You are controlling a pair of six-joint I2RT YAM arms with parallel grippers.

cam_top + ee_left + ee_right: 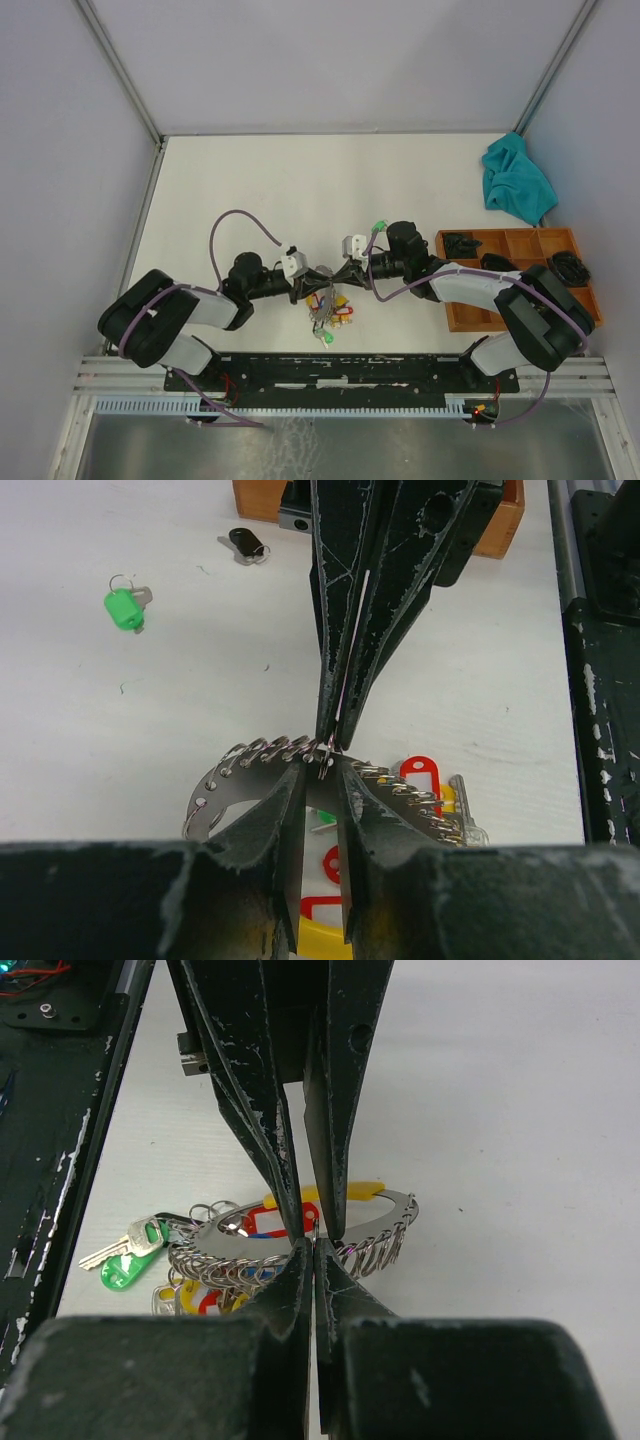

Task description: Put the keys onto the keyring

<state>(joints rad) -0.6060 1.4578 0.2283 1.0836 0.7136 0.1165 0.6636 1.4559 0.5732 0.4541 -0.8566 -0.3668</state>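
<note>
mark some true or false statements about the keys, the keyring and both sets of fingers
1. The green key lies loose on the table, off the keyring. True.
2. The right fingers are spread wide. False: they are shut on the keyring.
3. The black key sits inside the wooden tray. False: it lies on the table beside that tray.
4. The left fingers show a gap between them. True.
</note>
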